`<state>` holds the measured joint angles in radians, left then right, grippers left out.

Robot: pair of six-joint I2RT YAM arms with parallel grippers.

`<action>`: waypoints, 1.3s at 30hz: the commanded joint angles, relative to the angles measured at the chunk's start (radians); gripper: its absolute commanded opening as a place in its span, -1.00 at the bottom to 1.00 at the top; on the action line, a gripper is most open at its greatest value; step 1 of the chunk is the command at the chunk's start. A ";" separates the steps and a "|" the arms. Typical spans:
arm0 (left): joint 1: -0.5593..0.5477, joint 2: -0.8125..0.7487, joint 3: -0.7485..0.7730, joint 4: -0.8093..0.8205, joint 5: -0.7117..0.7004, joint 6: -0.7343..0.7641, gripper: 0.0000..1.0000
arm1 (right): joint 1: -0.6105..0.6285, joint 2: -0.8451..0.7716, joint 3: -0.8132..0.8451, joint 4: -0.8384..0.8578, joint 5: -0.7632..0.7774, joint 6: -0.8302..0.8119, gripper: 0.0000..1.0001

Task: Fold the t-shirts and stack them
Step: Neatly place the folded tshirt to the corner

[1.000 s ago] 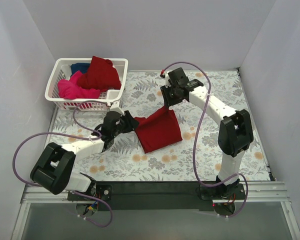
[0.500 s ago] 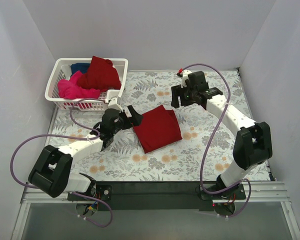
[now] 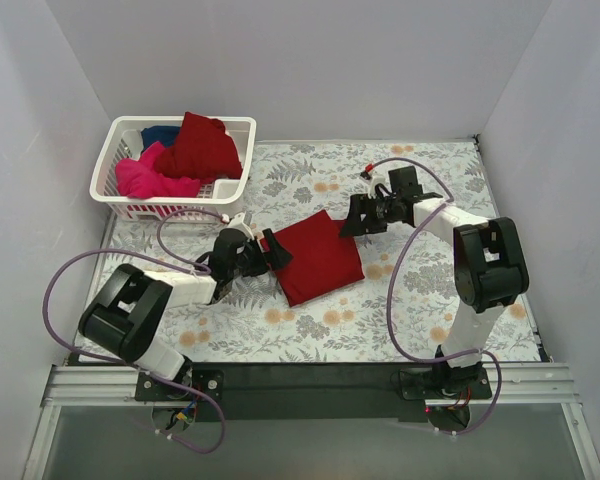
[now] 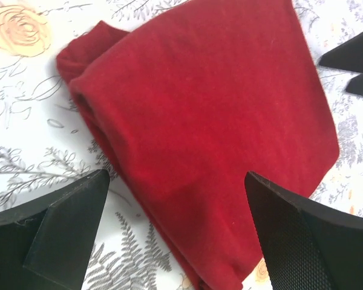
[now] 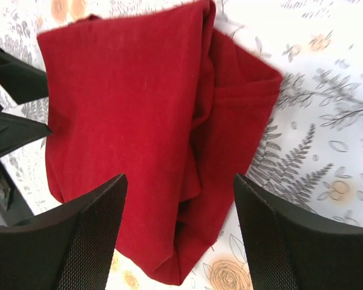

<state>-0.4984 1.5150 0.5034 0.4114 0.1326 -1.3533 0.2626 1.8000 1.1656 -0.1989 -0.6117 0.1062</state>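
A folded dark red t-shirt (image 3: 320,256) lies flat on the floral cloth in the middle of the table. It fills the left wrist view (image 4: 199,121) and the right wrist view (image 5: 145,133). My left gripper (image 3: 272,249) is open at the shirt's left edge, holding nothing. My right gripper (image 3: 354,220) is open at the shirt's upper right corner, holding nothing. A second dark red shirt (image 3: 202,146), a hot pink shirt (image 3: 150,178) and a dark blue shirt (image 3: 160,134) lie bunched in the basket.
A white lattice basket (image 3: 235,178) stands at the back left of the table. Grey walls close in the table on the left, back and right. The arm bases sit on a black rail (image 3: 310,380) at the near edge.
Both grippers let go of the dark red shirt, which dropped flat onto the table folded. My right gripper swung out to the right, then came back low to the shirt's corner.
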 commanded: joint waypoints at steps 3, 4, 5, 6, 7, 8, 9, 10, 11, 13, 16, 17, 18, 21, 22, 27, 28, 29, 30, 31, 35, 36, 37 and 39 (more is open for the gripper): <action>0.003 0.062 -0.002 0.063 0.055 -0.004 0.73 | -0.013 0.051 -0.027 0.067 -0.080 0.010 0.30; 0.001 0.068 -0.002 0.063 0.058 -0.003 0.72 | -0.016 0.055 -0.032 0.067 -0.082 0.010 0.30; 0.001 0.080 0.000 0.069 0.056 -0.003 0.72 | -0.014 0.058 -0.044 0.069 -0.082 0.010 0.30; 0.000 0.085 0.000 0.070 0.056 0.000 0.71 | -0.016 0.061 -0.052 0.070 -0.089 0.006 0.31; 0.000 0.091 0.000 0.072 0.055 0.000 0.71 | -0.016 0.065 -0.058 0.073 -0.095 0.007 0.31; -0.003 0.100 0.000 0.076 0.058 0.000 0.71 | -0.016 0.070 -0.064 0.076 -0.099 0.006 0.31; -0.003 0.105 0.000 0.079 0.058 -0.001 0.71 | -0.014 0.079 -0.081 0.088 -0.109 0.006 0.32; -0.005 0.111 0.000 0.082 0.059 -0.003 0.70 | -0.014 0.084 -0.089 0.095 -0.137 0.012 0.32; -0.008 0.119 0.000 0.089 0.064 -0.004 0.70 | -0.014 0.085 -0.099 0.105 -0.144 0.016 0.32; -0.009 0.126 0.003 0.095 0.065 -0.006 0.70 | -0.005 0.087 -0.129 0.127 -0.154 0.024 0.34; -0.017 0.145 0.007 0.099 0.067 -0.007 0.69 | 0.016 0.085 -0.153 0.150 -0.152 0.035 0.36; -0.019 0.146 0.009 0.101 0.070 -0.007 0.68 | 0.023 0.090 -0.153 0.153 -0.152 0.038 0.36; -0.019 0.149 0.009 0.102 0.071 -0.007 0.69 | 0.035 0.091 -0.156 0.161 -0.152 0.043 0.37; -0.023 0.157 0.012 0.104 0.075 -0.009 0.68 | 0.064 0.105 -0.152 0.179 -0.142 0.058 0.38; -0.026 0.159 0.012 0.104 0.073 -0.009 0.68 | 0.070 0.110 -0.146 0.185 -0.138 0.065 0.38; -0.029 0.162 0.006 0.109 0.076 -0.010 0.68 | 0.115 0.121 -0.132 0.190 -0.112 0.079 0.27; -0.029 0.162 0.004 0.112 0.076 -0.012 0.68 | 0.116 0.122 -0.130 0.190 -0.106 0.082 0.19; -0.031 0.162 0.004 0.113 0.078 -0.012 0.68 | 0.116 0.125 -0.127 0.190 -0.100 0.084 -0.02; -0.029 0.160 0.004 0.113 0.076 -0.010 0.68 | 0.116 0.127 -0.124 0.190 -0.082 0.084 -0.13; -0.029 0.157 0.004 0.110 0.079 -0.009 0.68 | 0.116 0.128 -0.123 0.190 -0.066 0.084 -0.23; -0.029 0.120 0.014 0.075 0.059 0.011 0.68 | 0.101 0.137 -0.084 0.165 -0.014 0.072 -0.97; -0.029 0.105 0.015 0.064 0.055 0.017 0.68 | 0.092 0.139 -0.072 0.135 0.015 0.064 -0.97; -0.031 0.078 0.018 0.041 0.047 0.029 0.68 | 0.083 0.140 -0.055 0.118 0.032 0.044 -0.97; -0.031 0.047 0.020 0.020 0.027 0.040 0.69 | 0.061 0.142 -0.002 0.070 0.100 0.018 -0.97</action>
<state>-0.5198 1.6146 0.5251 0.5610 0.1905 -1.3495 0.3584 1.9266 1.0824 -0.0662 -0.6491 0.1791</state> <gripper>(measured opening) 0.843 0.068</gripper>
